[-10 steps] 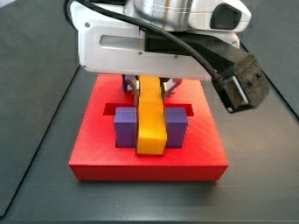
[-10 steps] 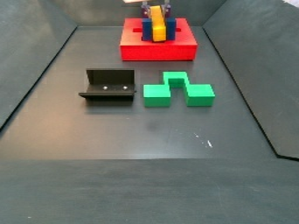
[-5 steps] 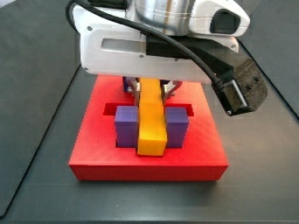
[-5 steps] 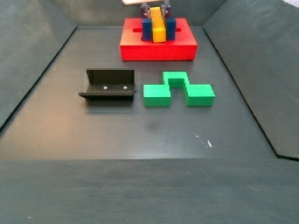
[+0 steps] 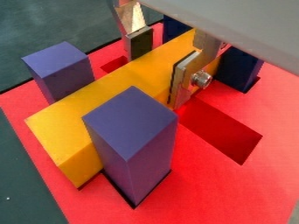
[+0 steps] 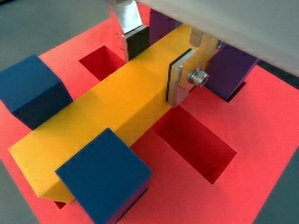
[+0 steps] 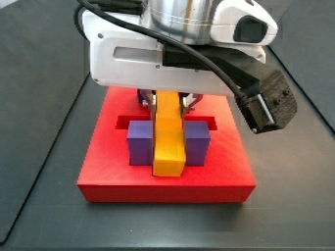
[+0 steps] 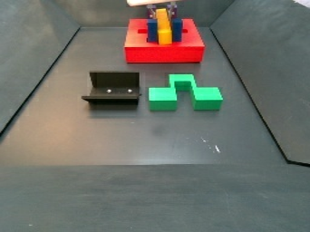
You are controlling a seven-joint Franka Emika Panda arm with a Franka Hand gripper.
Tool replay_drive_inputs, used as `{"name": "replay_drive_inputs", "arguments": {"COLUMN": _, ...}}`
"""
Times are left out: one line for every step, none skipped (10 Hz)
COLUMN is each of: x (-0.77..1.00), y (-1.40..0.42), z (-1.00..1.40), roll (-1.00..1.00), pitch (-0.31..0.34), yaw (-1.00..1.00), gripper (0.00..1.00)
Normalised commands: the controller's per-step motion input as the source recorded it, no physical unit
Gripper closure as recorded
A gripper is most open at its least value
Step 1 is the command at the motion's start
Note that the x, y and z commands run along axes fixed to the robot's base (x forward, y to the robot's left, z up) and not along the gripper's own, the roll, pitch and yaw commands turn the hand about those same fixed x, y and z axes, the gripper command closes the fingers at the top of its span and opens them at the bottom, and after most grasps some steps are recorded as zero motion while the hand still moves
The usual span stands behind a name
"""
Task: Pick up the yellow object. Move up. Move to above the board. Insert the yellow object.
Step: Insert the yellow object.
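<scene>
The yellow object [image 5: 111,101] [image 6: 111,109] is a long yellow-orange bar lying across the middle of the red board [image 5: 233,184] [image 6: 251,114]. It sits low between upright purple posts [image 7: 139,142] and blue posts [image 6: 30,87]. My gripper [image 5: 160,74] [image 6: 156,72] straddles the bar's far half, shut on it, with a silver finger [image 5: 184,80] against its side. In both side views the gripper [image 7: 167,98] [image 8: 161,11] stands straight over the board [image 7: 164,186] [image 8: 166,53], and the bar [image 7: 167,137] [image 8: 161,32] points toward the front edge.
A green zigzag block [image 8: 184,93] lies on the dark floor in front of the board, with the fixture [image 8: 109,91] beside it. Square recesses [image 5: 222,131] open in the board next to the bar. Dark walls enclose the floor.
The gripper has sunk a little over the board, and the bar has gone slightly lower between the posts with it.
</scene>
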Motion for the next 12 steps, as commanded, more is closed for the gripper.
{"name": "replay_drive_inputs", "arguments": {"x": 0.0, "y": 0.0, "z": -0.19, "roll": 0.19, "pitch": 0.004, "yaw": 0.0, "gripper": 1.0}}
{"name": "replay_drive_inputs", "arguments": {"x": 0.0, "y": 0.0, "z": -0.21, "roll": 0.16, "pitch": 0.001, "yaw": 0.0, "gripper": 1.0}}
{"name": "replay_drive_inputs", "arguments": {"x": 0.0, "y": 0.0, "z": -0.19, "roll": 0.12, "pitch": 0.0, "yaw": 0.0, "gripper": 1.0}}
{"name": "replay_drive_inputs", "arguments": {"x": 0.0, "y": 0.0, "z": -0.15, "roll": 0.07, "pitch": 0.0, "yaw": -0.16, "gripper": 1.0}}
{"name": "replay_drive_inputs", "arguments": {"x": 0.04, "y": 0.0, "z": -0.14, "roll": 0.07, "pitch": 0.013, "yaw": -0.27, "gripper": 1.0}}
{"name": "replay_drive_inputs", "arguments": {"x": 0.06, "y": 0.0, "z": -0.12, "roll": 0.06, "pitch": 0.016, "yaw": -0.28, "gripper": 1.0}}
{"name": "replay_drive_inputs", "arguments": {"x": 0.05, "y": 0.0, "z": -0.1, "roll": 0.05, "pitch": 0.02, "yaw": -0.24, "gripper": 1.0}}
{"name": "replay_drive_inputs", "arguments": {"x": 0.0, "y": 0.0, "z": -0.07, "roll": 0.05, "pitch": 0.023, "yaw": -0.18, "gripper": 1.0}}
{"name": "replay_drive_inputs", "arguments": {"x": 0.0, "y": 0.0, "z": -0.1, "roll": 0.06, "pitch": 0.01, "yaw": -0.07, "gripper": 1.0}}
{"name": "replay_drive_inputs", "arguments": {"x": 0.0, "y": 0.0, "z": -0.03, "roll": 0.07, "pitch": 0.024, "yaw": -0.02, "gripper": 1.0}}
{"name": "replay_drive_inputs", "arguments": {"x": 0.0, "y": 0.0, "z": 0.0, "roll": 0.0, "pitch": 0.0, "yaw": 0.0, "gripper": 1.0}}
{"name": "replay_drive_inputs", "arguments": {"x": 0.0, "y": 0.0, "z": 0.0, "roll": 0.0, "pitch": 0.0, "yaw": 0.0, "gripper": 1.0}}
